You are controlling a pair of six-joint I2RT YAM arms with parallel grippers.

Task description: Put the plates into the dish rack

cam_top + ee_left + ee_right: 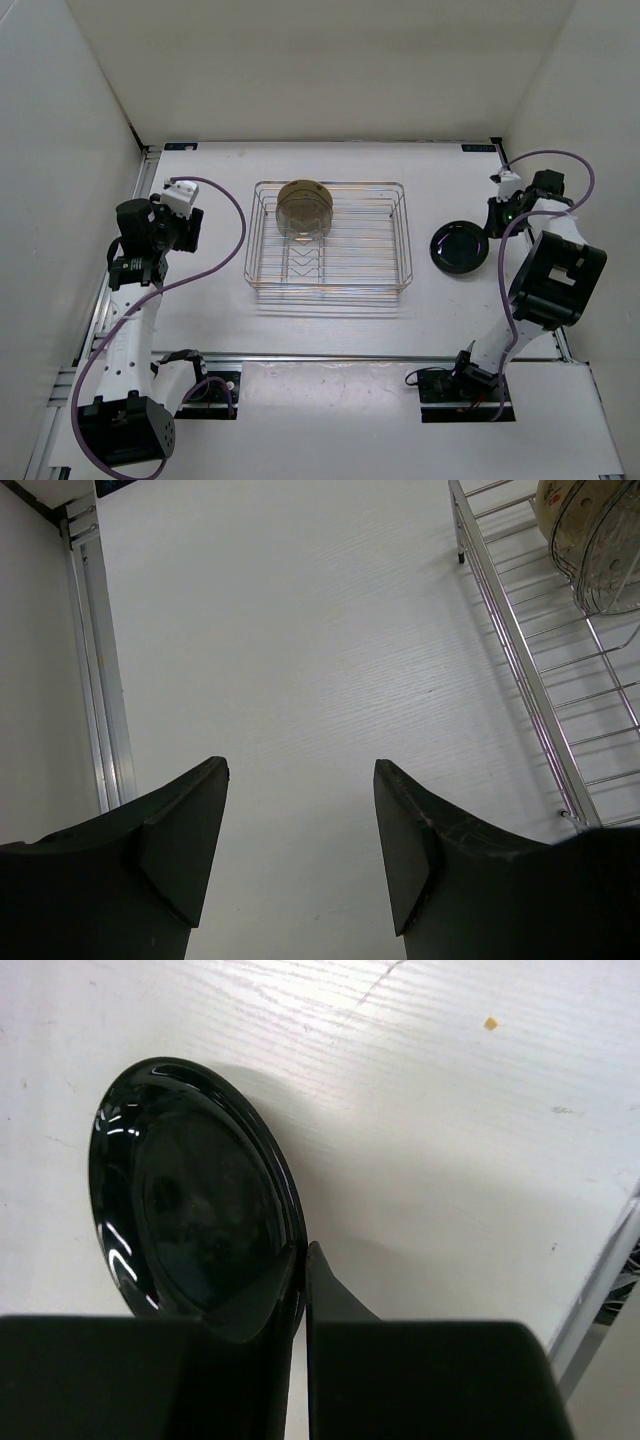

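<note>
So the right gripper (297, 1272) has its jaws pinched down narrow on the near rim of the glossy black plate (190, 1200). One finger (330, 1295) shows on the outside of the rim, and the other is in front of the plate's inner face. From the top camera that black plate (460, 247) sits on the white table (200, 300) just right of the dish rack (330, 285), not touching it. Can't really tell if it's lifted off the surface or lying flat. The rack's in the middle of the table, and standing on edge near its far left end are a tan-yellow plate (303, 189) and a translucent speckled plate (303, 221) right in front of it. Whether another one hides between them, no idea. The left gripper (300, 820) is spread wide with nothing in it, hanging over bare table left of the rack.
</note>
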